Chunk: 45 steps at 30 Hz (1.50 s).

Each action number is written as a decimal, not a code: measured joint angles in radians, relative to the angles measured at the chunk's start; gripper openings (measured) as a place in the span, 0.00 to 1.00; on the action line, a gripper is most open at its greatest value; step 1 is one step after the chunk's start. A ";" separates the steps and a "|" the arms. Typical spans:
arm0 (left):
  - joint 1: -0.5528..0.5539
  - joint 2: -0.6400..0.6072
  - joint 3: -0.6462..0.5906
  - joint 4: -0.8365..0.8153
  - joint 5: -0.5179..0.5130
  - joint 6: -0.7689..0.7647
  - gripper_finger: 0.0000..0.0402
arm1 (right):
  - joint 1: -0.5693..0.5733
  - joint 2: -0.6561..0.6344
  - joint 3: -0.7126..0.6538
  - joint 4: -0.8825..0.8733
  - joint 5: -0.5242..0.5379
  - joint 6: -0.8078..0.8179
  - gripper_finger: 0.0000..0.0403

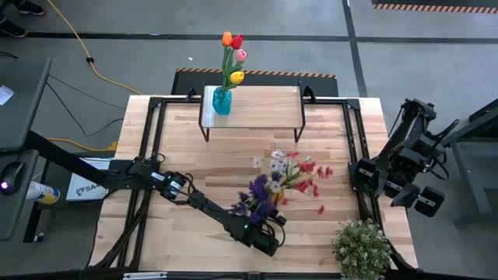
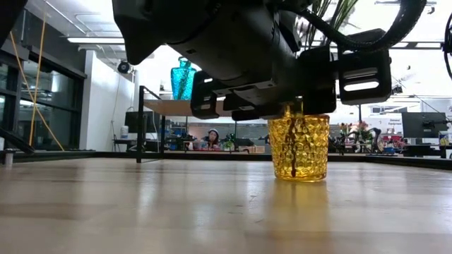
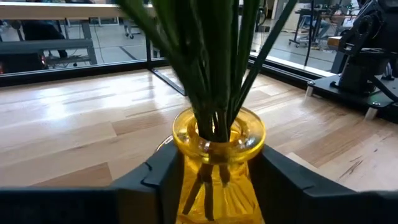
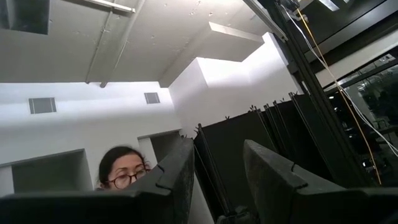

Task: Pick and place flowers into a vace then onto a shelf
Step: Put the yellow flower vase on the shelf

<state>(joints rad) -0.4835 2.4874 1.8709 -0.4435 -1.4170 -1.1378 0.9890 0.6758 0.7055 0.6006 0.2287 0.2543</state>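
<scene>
Half done, by the look of it. Up on the shelf point(image 1: 257, 109), in the upper middle of the high view, stood a blue vase point(image 1: 222, 102) with tulips point(image 1: 233, 54) already in it. Lower down on the tabletop point(image 1: 194, 179), a yellow glass vase point(image 3: 217, 162) held the other flowers point(image 1: 284, 183), purple, white and red. Hugged that yellow vase from both sides, the left claw point(image 3: 217, 177), fingers tight against the glass. Still to do, most likely: lift this vase and set it on the shelf too. Parked at the right edge, the right claw point(image 4: 214, 180), partly spread, holding nothing.
</scene>
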 joint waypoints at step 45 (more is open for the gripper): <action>0.001 0.001 -0.001 0.000 -0.009 -0.070 0.73 | 0.000 0.000 0.000 -0.007 -0.019 0.018 0.32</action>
<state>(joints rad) -0.4824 2.4882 1.8702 -0.4436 -1.4260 -1.2082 0.9894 0.6754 0.7055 0.5938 0.2100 0.2726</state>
